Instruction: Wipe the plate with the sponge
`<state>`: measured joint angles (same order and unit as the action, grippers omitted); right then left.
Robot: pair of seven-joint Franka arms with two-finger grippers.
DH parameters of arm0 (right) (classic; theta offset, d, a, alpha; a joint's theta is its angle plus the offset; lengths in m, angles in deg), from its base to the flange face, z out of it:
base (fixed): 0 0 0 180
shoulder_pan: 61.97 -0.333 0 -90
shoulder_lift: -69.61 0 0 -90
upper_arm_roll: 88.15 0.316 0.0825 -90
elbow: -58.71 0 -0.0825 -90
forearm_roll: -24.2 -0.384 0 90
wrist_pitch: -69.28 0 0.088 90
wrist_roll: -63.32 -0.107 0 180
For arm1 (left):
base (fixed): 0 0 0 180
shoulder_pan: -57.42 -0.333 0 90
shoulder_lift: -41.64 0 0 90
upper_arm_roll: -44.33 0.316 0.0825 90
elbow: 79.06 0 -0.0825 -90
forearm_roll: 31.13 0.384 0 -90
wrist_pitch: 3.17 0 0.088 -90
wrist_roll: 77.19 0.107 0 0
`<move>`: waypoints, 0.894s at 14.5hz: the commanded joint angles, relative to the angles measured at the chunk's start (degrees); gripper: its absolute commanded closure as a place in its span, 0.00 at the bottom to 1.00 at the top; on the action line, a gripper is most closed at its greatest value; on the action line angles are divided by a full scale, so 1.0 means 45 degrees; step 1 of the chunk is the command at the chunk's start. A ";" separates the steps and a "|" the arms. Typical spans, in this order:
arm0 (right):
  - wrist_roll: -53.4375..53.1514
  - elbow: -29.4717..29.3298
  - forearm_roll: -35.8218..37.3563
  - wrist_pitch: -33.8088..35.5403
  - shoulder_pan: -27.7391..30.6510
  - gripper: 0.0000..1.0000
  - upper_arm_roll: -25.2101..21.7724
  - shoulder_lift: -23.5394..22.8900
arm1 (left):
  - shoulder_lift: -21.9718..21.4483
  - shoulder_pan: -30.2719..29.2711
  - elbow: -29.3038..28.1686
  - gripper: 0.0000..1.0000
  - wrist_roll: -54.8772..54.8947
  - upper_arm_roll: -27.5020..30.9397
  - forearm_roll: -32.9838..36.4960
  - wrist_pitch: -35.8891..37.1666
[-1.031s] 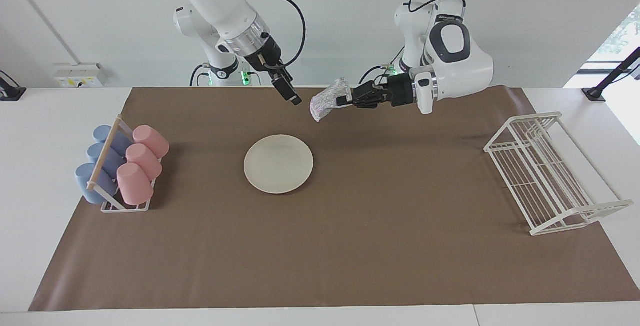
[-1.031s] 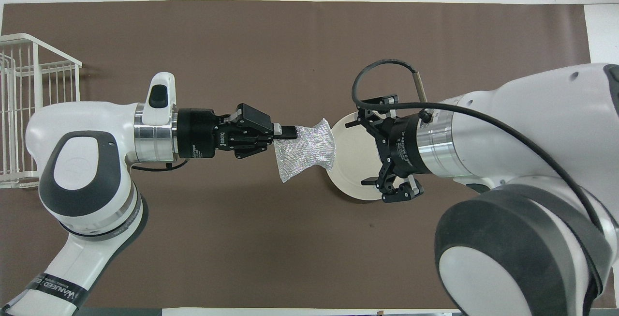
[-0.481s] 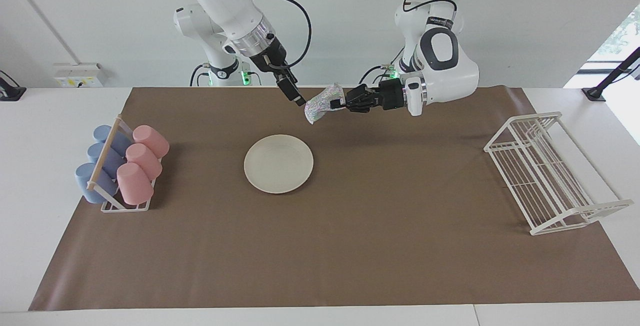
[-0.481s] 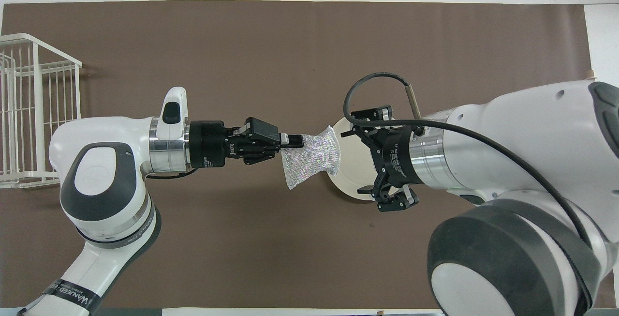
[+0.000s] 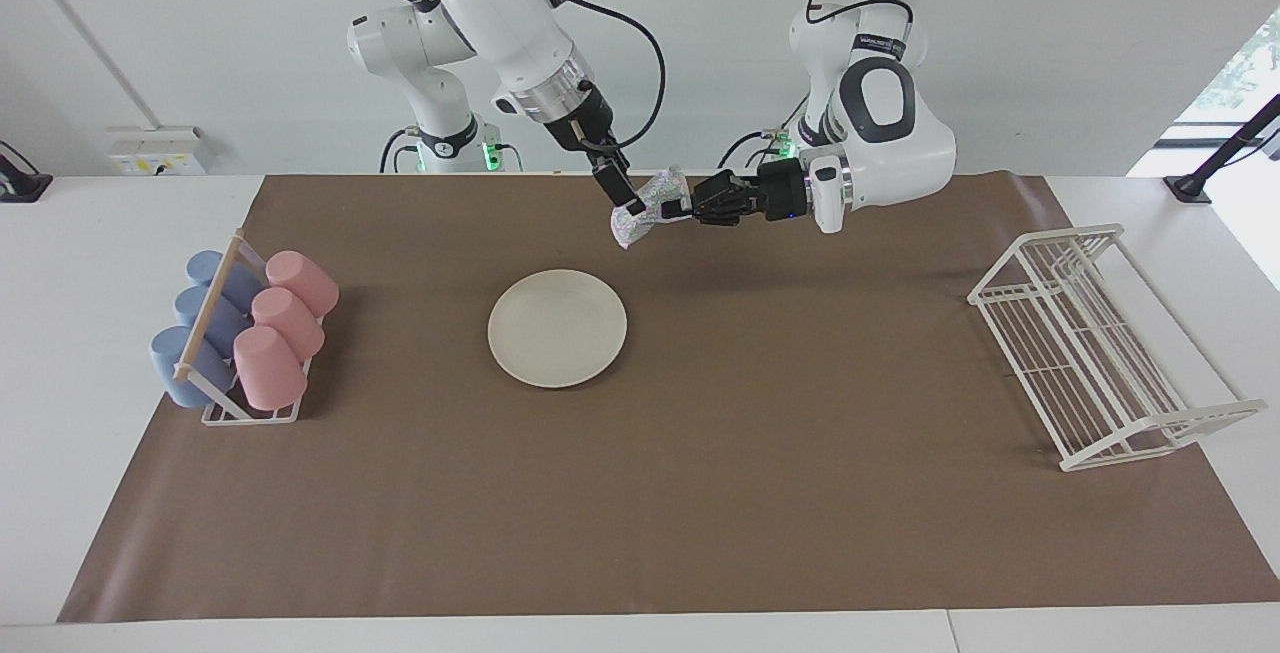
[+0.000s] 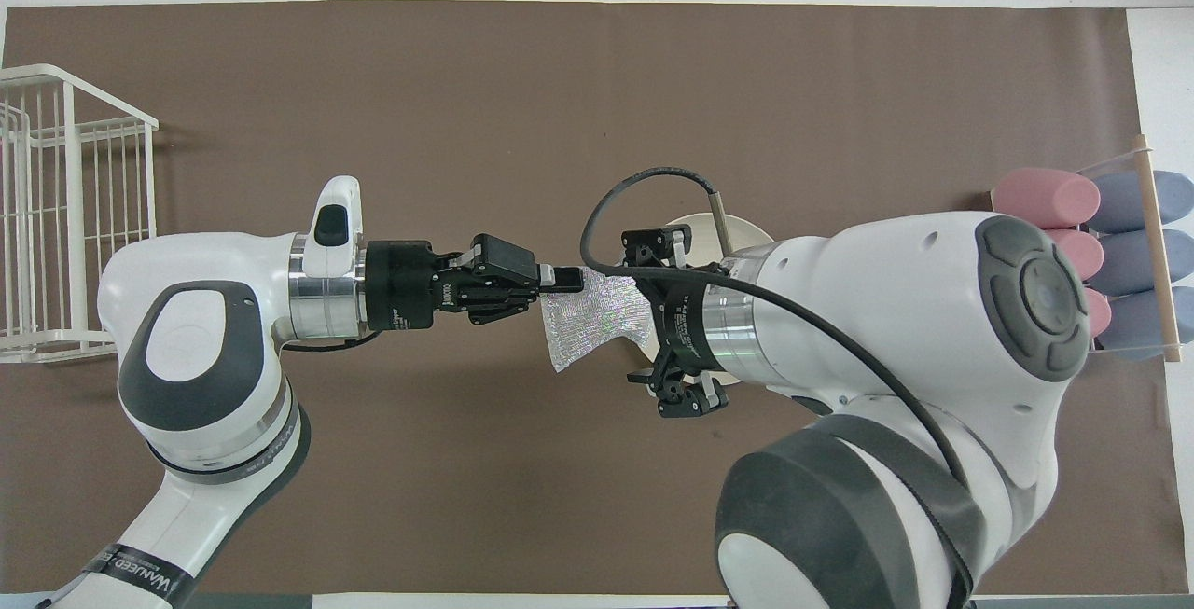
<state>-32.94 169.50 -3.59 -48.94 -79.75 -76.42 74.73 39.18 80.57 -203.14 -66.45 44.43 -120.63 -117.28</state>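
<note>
The cream-white plate (image 5: pixel 557 328) lies flat on the brown mat (image 5: pixel 700 493), about mid-table. My left gripper (image 5: pixel 684 205) is up in the air, over the mat on the robots' side of the plate. It is shut on one edge of the silvery mesh sponge (image 5: pixel 662 191), which hangs from it. My right gripper (image 5: pixel 631 201) points down at the sponge's free end and overlaps it. In the overhead view my left gripper (image 6: pixel 567 280) holds the sponge (image 6: pixel 590 334), and my right arm's wrist hides most of the plate (image 6: pixel 746 233).
A rack of pink and blue cups (image 5: pixel 245 333) stands at the right arm's end of the mat and also shows in the overhead view (image 6: pixel 1091 245). A white wire dish rack (image 5: pixel 1090 343) stands at the left arm's end; the overhead view shows it too (image 6: pixel 56 217).
My right gripper has swung toward the left arm's end until it meets the sponge. My left gripper with the sponge has shifted a little toward it and now holds still.
</note>
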 commanded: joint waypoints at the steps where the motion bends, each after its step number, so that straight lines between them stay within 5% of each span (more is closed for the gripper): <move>1: -0.0035 0.0342 -0.0251 -0.0291 0.0064 0.00 0.0030 0.0094 | -0.0430 0.0092 -0.0473 1.00 0.0289 0.0172 -0.0286 0.0201; 10: -0.0055 0.0967 -0.0270 -0.1854 -0.0385 0.06 0.0050 -0.0180 | -0.0548 0.0053 -0.0668 1.00 0.0289 0.0192 -0.0267 0.0534; 13: -0.0016 0.0948 -0.0270 -0.1893 -0.0385 0.97 0.0050 -0.0199 | -0.0548 0.0033 -0.0668 1.00 0.0289 0.0192 -0.0247 0.0534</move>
<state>-32.94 173.03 -3.59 -56.16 -81.67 -76.41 73.51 38.75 80.54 -203.93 -66.31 44.65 -120.63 -115.74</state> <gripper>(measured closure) 0.172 0.952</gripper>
